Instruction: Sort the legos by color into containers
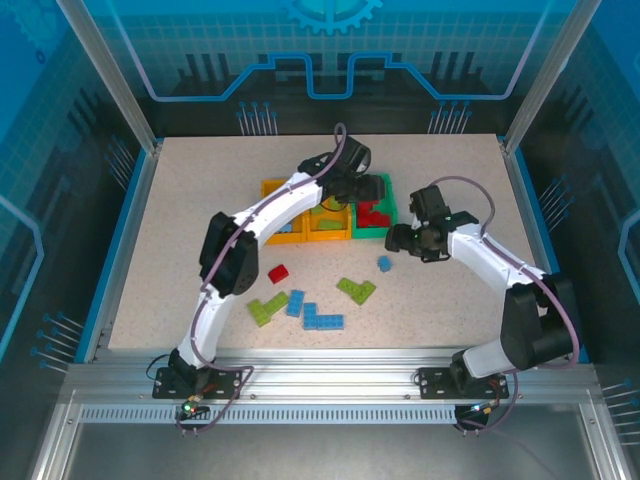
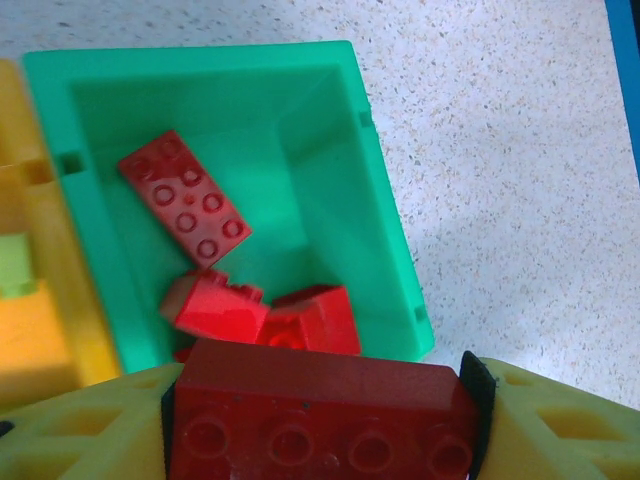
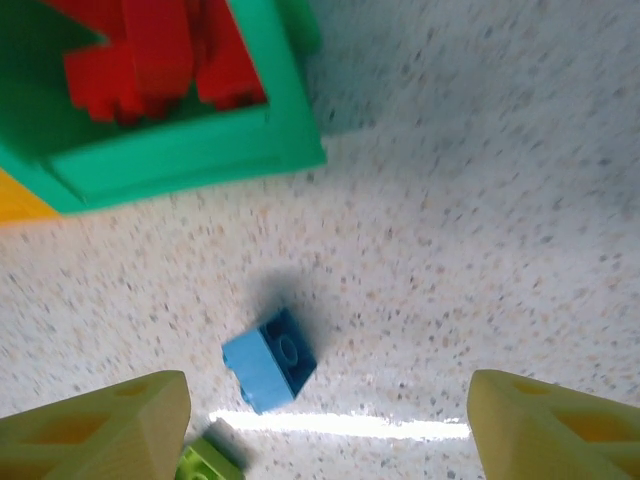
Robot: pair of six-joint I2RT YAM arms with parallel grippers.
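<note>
Beige speckled tabletop (image 1: 180, 220), top external view. It carries three open rectangular plastic containers joined in a row: a left orange-yellow bin (image 1: 271, 188), a middle orange-yellow bin (image 1: 330, 240) and a green bin (image 1: 372, 234) at the right end.
Loose studded legos lie nearer the arms:
- one red brick (image 1: 278, 273);
- three blue: a short blue brick (image 1: 295, 303), a longer blue piece (image 1: 323, 319) and a small blue brick (image 1: 384, 263);
- two lime-green clusters (image 1: 267, 308), (image 1: 356, 290).

The left end effector (image 1: 365, 188) sits over the green bin. The right end effector (image 1: 398, 240) is just beside that bin, near the small blue brick.

Left wrist view. The green bin has smooth, glossy walls, and three red bricks can be counted inside it. One is a flat red rectangle (image 2: 185, 197), lying askew with two rows of studs up. The other two are chunkier red bricks (image 2: 215, 305), (image 2: 315, 318) lying against each other. The left end effector (image 2: 320, 410) clamps a long red brick (image 2: 320, 385) between yellow fingers (image 2: 80, 430) with black pads. Four studs show in a row, and the brick is at the bin's near rim. One lime-green piece (image 2: 14, 265) lies in the orange-yellow bin alongside.

Right wrist view. The right end effector (image 3: 328, 400) stands wide, with nothing gripped. The small blue brick rests on the tabletop below the gap, apart from both fingers. The green bin's corner holds blurred red bricks (image 3: 160, 50) whose count cannot be told. One lime-green studded corner (image 3: 205, 465) shows at the lower edge.
</note>
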